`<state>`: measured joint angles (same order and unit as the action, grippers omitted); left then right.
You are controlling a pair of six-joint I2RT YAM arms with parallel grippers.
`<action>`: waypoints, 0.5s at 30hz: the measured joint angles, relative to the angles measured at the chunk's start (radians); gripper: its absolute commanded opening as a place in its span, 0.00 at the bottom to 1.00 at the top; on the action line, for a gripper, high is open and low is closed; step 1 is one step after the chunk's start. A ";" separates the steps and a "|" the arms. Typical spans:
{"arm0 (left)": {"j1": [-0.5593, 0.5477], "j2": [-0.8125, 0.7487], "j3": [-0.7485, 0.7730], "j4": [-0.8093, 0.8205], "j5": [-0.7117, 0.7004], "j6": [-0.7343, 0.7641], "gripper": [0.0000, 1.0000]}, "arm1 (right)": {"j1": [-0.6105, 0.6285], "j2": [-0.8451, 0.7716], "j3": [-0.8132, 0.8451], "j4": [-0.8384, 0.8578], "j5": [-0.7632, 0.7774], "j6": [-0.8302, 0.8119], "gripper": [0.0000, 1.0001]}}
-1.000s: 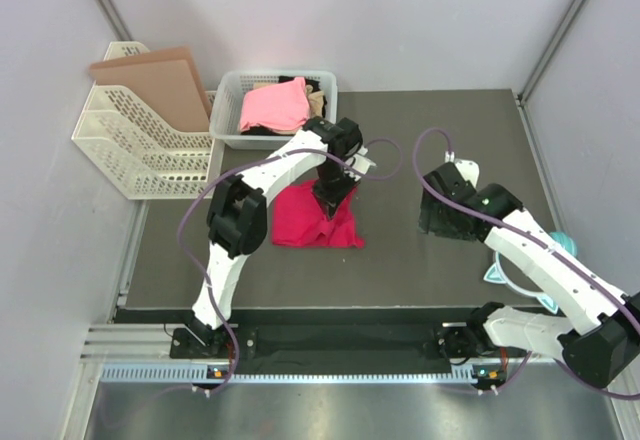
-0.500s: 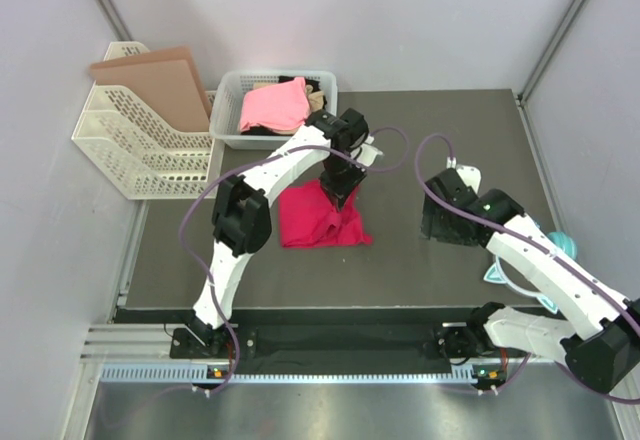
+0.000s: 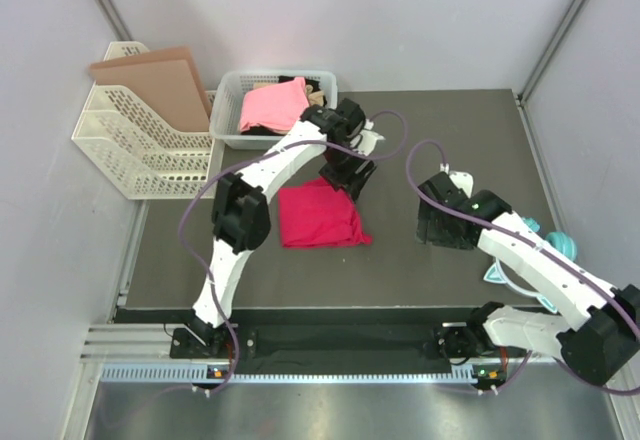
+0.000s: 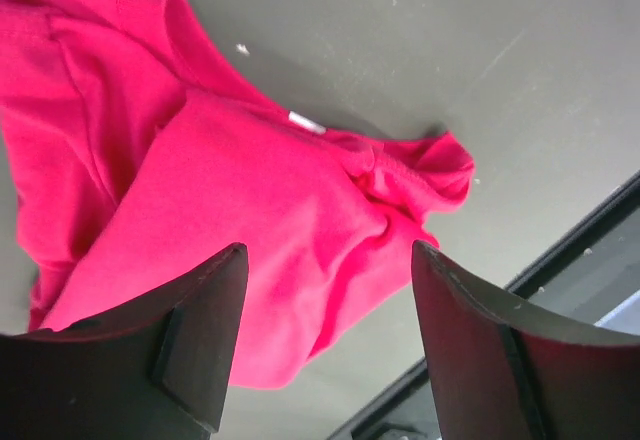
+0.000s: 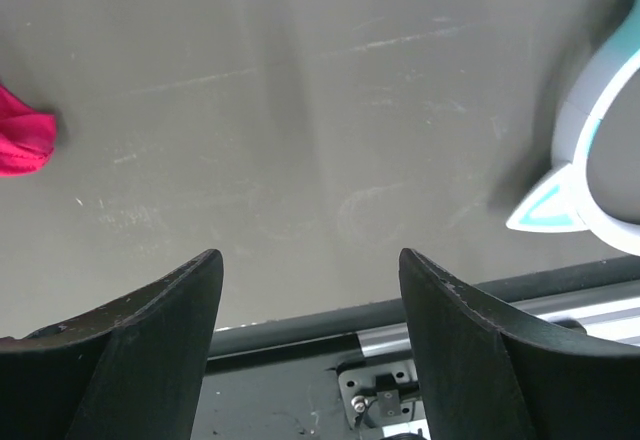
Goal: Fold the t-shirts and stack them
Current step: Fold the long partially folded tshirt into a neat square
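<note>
Left jaws stand wide apart with nothing between them; the left gripper (image 4: 328,255) hangs over the crimson shirt (image 4: 250,190). Its wrist view shows the cloth doubled over itself, a small white label (image 4: 305,122) near the middle and a bunched corner at centre right. From above, that shirt lies as a rumpled, roughly square bundle at the centre of the frame on the dark table (image 3: 450,130), with the left gripper over its upper right edge.

Right jaws are spread too and empty; the right gripper (image 5: 308,260) hovers over bare table right of centre, well apart from the crimson shirt. A white-and-teal thing (image 5: 610,160) sits at the right edge of its wrist view.

At top centre a white basket (image 3: 225,130) holds the pink shirt (image 3: 272,105), with dark and tan cloth at its right side. A white rack (image 3: 130,150) with brown boards (image 3: 160,80) fills the upper left
</note>
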<state>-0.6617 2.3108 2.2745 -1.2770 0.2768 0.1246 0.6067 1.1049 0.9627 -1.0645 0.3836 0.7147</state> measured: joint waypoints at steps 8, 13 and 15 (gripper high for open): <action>0.168 -0.433 -0.625 0.192 0.129 -0.016 0.68 | -0.010 0.188 0.060 0.075 -0.080 -0.046 0.84; 0.182 -0.648 -0.903 0.285 0.184 0.005 0.65 | -0.109 0.359 0.191 0.199 -0.280 -0.134 0.91; 0.168 -0.653 -0.923 0.312 0.210 0.005 0.65 | -0.172 0.421 0.232 0.259 -0.392 -0.168 0.93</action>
<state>-0.4938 1.6573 1.3518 -0.9653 0.4866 0.1299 0.4351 1.5261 1.1942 -0.8051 -0.0086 0.5468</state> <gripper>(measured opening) 0.654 0.899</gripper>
